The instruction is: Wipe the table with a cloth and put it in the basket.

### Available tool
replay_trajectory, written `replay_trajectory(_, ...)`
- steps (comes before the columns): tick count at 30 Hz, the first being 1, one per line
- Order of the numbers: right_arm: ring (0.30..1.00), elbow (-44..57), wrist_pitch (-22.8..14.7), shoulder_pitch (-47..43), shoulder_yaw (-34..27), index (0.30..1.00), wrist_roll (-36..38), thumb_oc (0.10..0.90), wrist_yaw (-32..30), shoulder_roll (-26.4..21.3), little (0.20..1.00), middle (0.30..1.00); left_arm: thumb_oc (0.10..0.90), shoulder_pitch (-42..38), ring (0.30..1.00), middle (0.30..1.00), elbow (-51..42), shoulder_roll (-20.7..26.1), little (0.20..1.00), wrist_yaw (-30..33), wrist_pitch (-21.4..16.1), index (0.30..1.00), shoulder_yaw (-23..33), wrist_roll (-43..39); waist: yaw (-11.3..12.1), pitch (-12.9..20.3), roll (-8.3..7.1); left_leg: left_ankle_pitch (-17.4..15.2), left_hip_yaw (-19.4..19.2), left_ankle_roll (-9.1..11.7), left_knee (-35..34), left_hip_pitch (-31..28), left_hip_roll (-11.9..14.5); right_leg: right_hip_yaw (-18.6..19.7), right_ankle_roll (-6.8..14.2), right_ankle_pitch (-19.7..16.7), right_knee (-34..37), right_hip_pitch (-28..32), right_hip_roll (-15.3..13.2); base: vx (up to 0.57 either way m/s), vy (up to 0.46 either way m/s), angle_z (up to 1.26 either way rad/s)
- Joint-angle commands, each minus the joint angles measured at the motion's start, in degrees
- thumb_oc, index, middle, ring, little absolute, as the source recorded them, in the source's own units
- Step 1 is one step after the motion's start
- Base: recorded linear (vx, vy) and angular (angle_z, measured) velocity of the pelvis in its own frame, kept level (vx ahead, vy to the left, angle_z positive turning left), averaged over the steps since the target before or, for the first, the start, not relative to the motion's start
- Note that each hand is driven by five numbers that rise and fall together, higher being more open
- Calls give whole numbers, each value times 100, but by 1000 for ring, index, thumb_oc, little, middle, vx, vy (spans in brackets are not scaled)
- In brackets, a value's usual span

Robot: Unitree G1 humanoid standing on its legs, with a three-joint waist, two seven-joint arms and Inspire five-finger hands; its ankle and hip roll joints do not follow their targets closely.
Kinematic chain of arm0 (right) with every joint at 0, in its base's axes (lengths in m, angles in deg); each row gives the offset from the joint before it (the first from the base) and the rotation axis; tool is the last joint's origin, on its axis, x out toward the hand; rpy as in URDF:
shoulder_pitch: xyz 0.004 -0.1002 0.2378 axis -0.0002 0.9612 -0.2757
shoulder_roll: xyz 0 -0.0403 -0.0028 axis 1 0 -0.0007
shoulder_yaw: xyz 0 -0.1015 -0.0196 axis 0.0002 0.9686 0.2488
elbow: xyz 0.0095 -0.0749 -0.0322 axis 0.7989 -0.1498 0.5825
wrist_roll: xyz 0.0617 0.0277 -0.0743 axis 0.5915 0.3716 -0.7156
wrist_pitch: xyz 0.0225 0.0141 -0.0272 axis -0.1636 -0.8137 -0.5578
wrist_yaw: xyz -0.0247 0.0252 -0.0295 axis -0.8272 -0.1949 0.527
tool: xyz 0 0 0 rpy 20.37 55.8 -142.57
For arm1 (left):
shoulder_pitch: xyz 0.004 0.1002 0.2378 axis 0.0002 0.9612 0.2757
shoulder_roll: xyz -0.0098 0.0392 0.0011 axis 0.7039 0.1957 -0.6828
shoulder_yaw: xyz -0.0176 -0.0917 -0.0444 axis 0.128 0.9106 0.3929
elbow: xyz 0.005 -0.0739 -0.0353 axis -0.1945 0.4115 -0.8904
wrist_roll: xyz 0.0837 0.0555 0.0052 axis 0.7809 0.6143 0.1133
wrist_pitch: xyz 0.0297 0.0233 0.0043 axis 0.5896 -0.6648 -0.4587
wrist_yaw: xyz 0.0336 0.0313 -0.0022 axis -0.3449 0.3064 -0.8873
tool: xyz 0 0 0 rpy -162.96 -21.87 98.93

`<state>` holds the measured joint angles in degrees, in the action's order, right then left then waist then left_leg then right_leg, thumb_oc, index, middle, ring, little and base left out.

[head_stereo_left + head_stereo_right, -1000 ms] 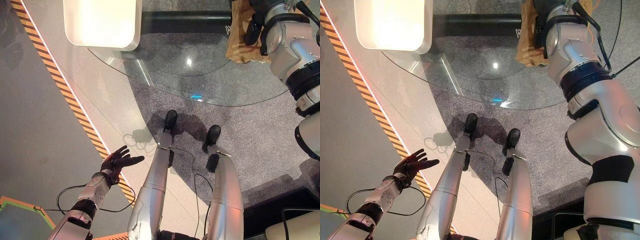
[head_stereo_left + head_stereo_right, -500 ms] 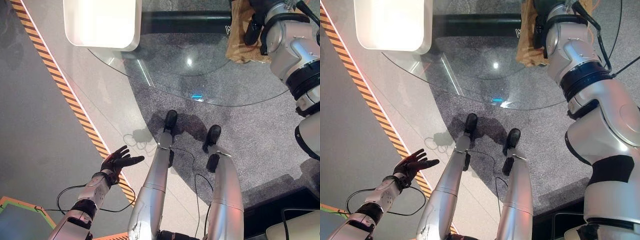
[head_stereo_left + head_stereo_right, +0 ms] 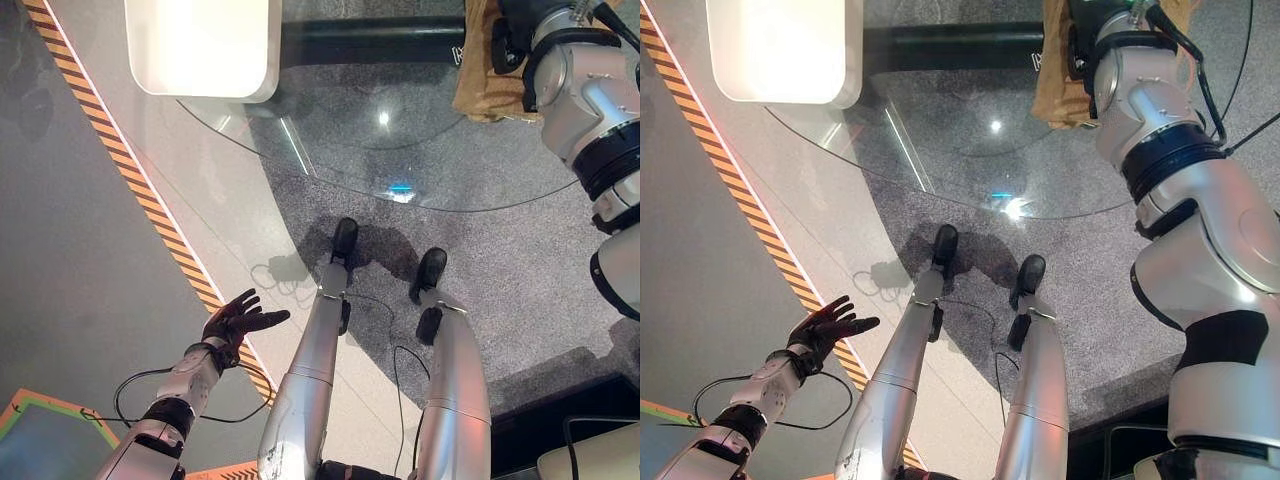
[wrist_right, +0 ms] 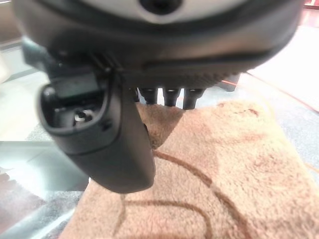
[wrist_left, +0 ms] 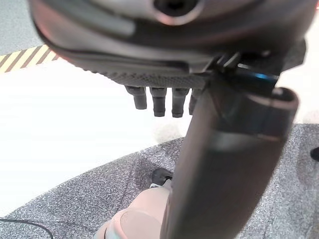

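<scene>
The left hand (image 3: 236, 322) hangs near left over the floor, fingers spread and straight, holding nothing. Farther off, the right hand (image 4: 114, 134) lies on the tan cloth (image 4: 209, 169) at the glass table's (image 3: 330, 140) far right, fingers straight.

The surface (image 3: 400, 140) is clear, glossy glass that catches bright glints. At its far right edge the cloth (image 4: 209, 169) is tan, soft and fuzzy. The white basket (image 3: 200, 45) looks like smooth, matt plastic. Under the glass the carpet (image 3: 520, 260) is grey and rough.
</scene>
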<state>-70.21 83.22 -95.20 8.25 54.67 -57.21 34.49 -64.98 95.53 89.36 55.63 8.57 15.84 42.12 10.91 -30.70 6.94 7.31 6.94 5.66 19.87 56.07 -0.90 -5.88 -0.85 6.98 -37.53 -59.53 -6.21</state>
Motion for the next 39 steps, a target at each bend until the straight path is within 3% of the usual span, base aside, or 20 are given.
replay_trajectory(1,300,-32,62,-553,381,300,-114,100,-148,-361,200,300,800,480,900,900,187,272,900,13,-64,900,-155,-75,-53,90,188,-563,-220,-392,276,-135,-252,-260,231,-275,751,312,29,0,0,0)
replay_trajectory(28,300,-35,56,-513,343,300,-127,100,-116,-338,200,300,800,440,900,900,170,260,900,29,-57,900,-174,-90,-57,90,209,-527,-225,-395,201,-142,-250,-266,236,-303,827,310,36,0,0,0)
replay_trajectory(39,300,-25,-69,-478,345,300,-108,100,280,-309,200,300,800,412,900,900,182,287,900,-31,-36,900,-150,-90,-53,90,229,-527,-240,-388,185,-168,-242,-275,233,-293,834,320,14,0,0,0)
